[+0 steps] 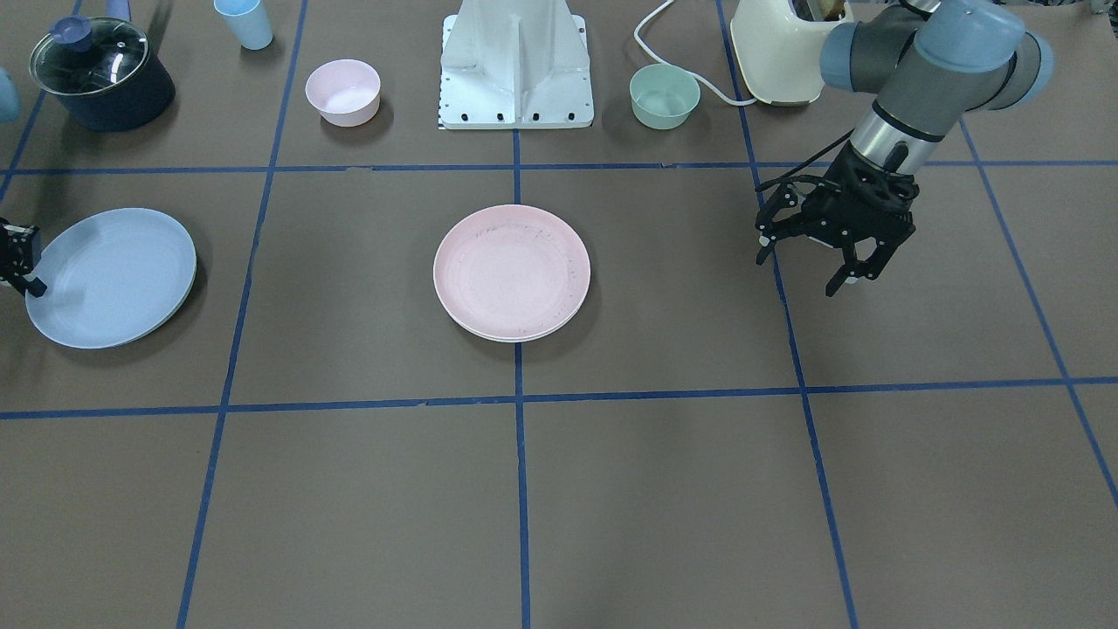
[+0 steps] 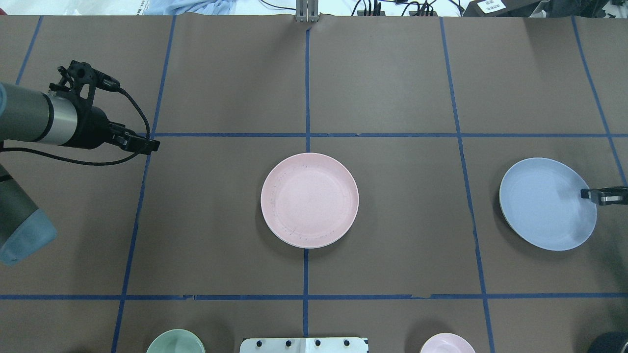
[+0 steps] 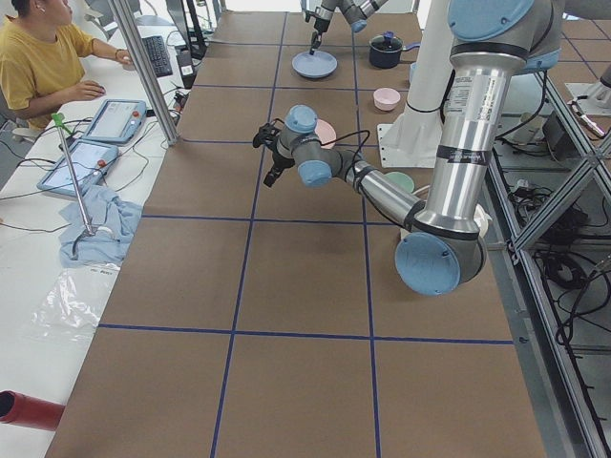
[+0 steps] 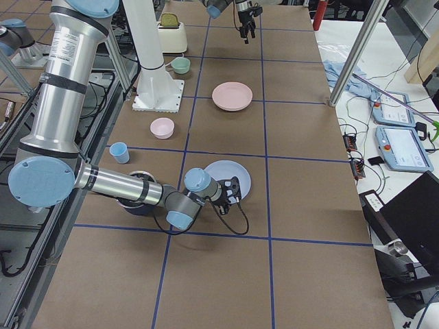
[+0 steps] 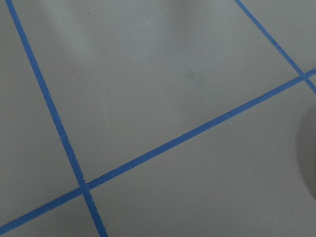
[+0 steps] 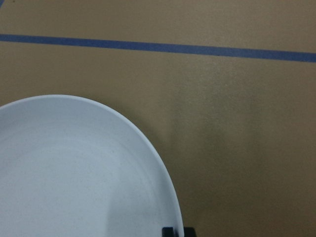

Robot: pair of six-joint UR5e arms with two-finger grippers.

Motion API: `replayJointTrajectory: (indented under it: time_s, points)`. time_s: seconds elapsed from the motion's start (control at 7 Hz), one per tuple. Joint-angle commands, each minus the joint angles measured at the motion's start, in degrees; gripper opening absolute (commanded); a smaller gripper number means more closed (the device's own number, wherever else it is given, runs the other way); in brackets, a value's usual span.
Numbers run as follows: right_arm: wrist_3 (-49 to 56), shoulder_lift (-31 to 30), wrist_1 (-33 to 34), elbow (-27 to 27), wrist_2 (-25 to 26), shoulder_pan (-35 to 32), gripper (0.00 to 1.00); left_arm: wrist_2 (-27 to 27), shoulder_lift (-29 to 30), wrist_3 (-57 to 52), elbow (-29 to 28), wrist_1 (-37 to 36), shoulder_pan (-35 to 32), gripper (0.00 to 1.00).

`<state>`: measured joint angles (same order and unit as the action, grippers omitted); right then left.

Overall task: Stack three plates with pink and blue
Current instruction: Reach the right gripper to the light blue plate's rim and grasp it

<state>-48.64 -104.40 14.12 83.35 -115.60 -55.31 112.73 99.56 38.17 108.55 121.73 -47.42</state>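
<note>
Pink plate [image 1: 512, 269] sits mid-bench. The pink surface has a few dark scuffs.

Light blue plate [image 1: 111, 277] is well apart from the pink plate, on the robot's right. It looks tilted, with a shadow under it.

Behind the pink plate, by the robot base: small pink bowl [image 1: 342, 92], mint bowl [image 1: 665, 96], a dark pot [image 1: 100, 74] with its glass lid on, and a blue cup [image 1: 244, 22].

Right arm reaches in low from the robot's right. Right claw [image 2: 606, 195] is closed on the blue plate's outer rim, the side away from the pink plate. One fingertip lies over the rim in the right wrist view.

Left arm is on the other side of the pink plate, well apart from it, wrist angled down above bare bench [image 1: 664, 489]. Left claw [image 1: 817, 262] has its fingers spread wide, gripping nothing and touching nothing.
</note>
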Motion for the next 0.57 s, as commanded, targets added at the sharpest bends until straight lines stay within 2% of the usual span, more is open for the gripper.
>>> replayJointTrajectory:
  time_s: [0.0,0.29,0.43]
  points:
    - [-5.63,3.75,5.27,5.73,-1.20,-0.06,0.00,-0.05,0.10,0.50,0.00,0.00,0.05,1.00]
    - [-12.76,7.53,18.68,18.27,-1.38,0.20,0.00,0.04,0.10,1.72,-0.09,0.00,0.14,1.00]
    - [-18.37,7.98,23.45,25.21,-0.86,3.33,0.00,0.04,0.19,2.17,0.00,0.00,0.14,1.00]
